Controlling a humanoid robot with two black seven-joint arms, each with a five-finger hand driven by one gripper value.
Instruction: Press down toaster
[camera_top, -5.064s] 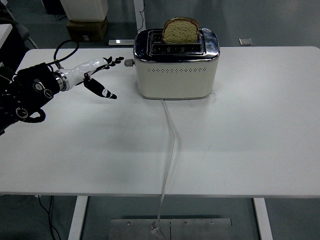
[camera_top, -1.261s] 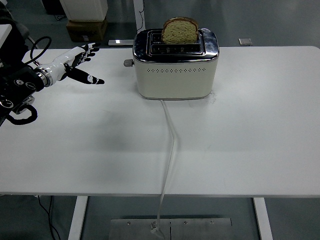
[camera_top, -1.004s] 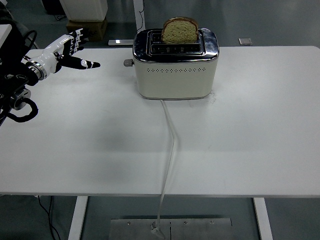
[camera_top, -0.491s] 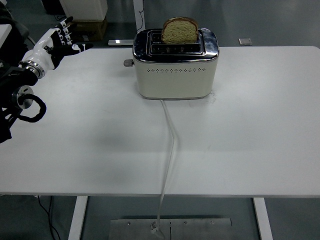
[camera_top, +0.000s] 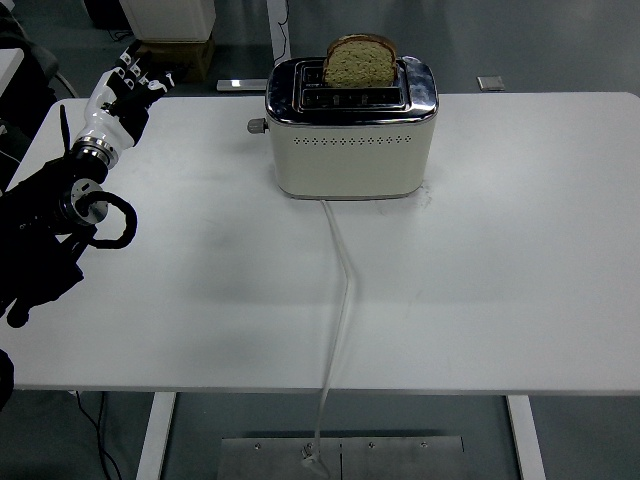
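Left hand (camera_top: 120, 95) is up over the table's (camera_top: 500, 250) far left corner, fingers loosely spread, gripping nothing, well to the left of the toaster (camera_top: 350, 130). I see the toaster at the table's far middle, bread slice (camera_top: 361, 62) standing tall, cord (camera_top: 340, 290) trailing toward me.

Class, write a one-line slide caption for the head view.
Left robot hand raised open, far from cream toaster holding bread slice.

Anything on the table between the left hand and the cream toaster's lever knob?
No. In the head view, only bare white table separates the left hand from the small grey lever knob on the cream, chrome-topped toaster.
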